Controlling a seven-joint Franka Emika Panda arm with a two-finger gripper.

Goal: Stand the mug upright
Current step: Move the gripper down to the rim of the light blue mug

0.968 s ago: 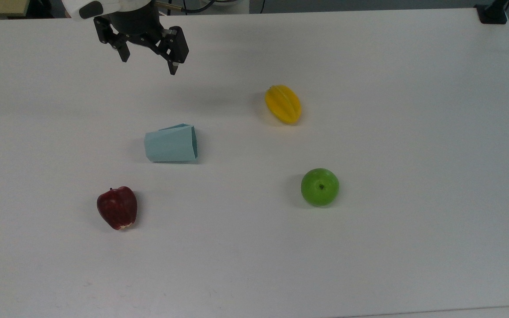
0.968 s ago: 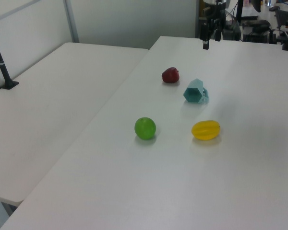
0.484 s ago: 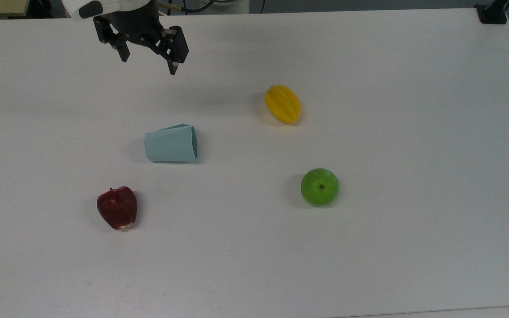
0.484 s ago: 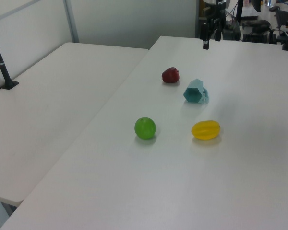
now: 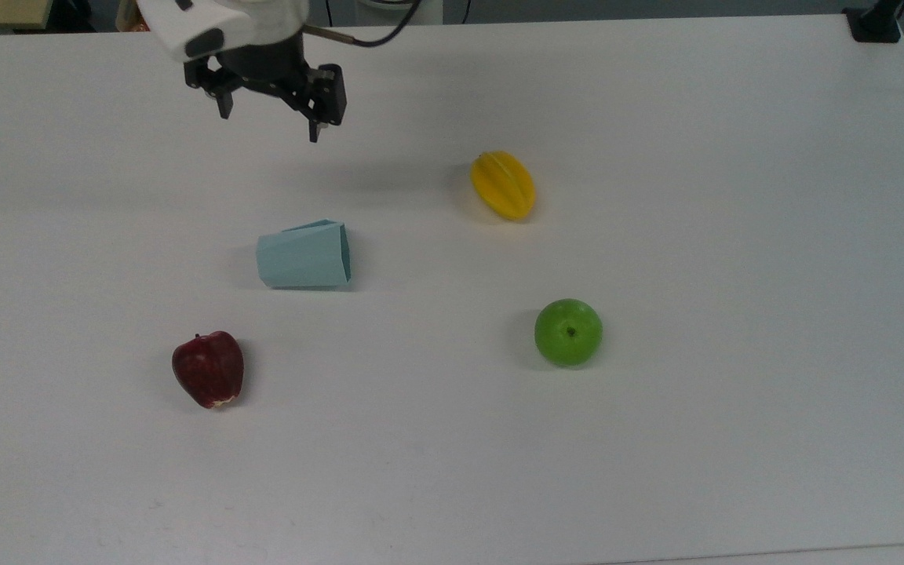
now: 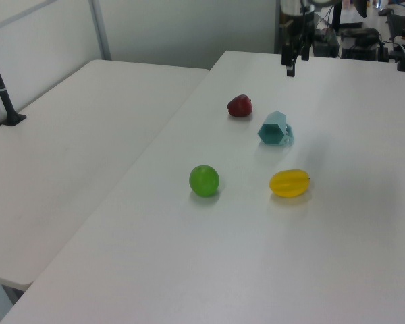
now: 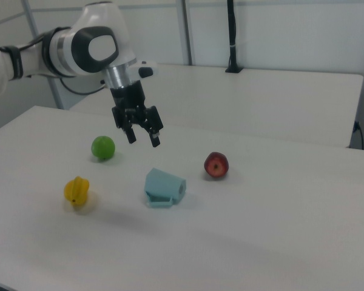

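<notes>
Mug (image 5: 304, 255) lies on its side mid-desk (image 5: 656, 439), mouth facing the top view's right, untouched. Red apple (image 5: 208, 368) sits below-left of it in the top view, star fruit (image 5: 504, 185) upper right, green apple (image 5: 568, 332) lower right, all well apart. End effector (image 5: 270, 119) hovers above the desk w/ fingers spread, holding nothing, off beyond the mug.

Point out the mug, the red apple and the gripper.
mug (image 5: 300, 258), top view, its pale outer side.
red apple (image 5: 208, 369), top view, middle of its skin.
gripper (image 5: 270, 124), top view, midway between its fingertips.
</notes>
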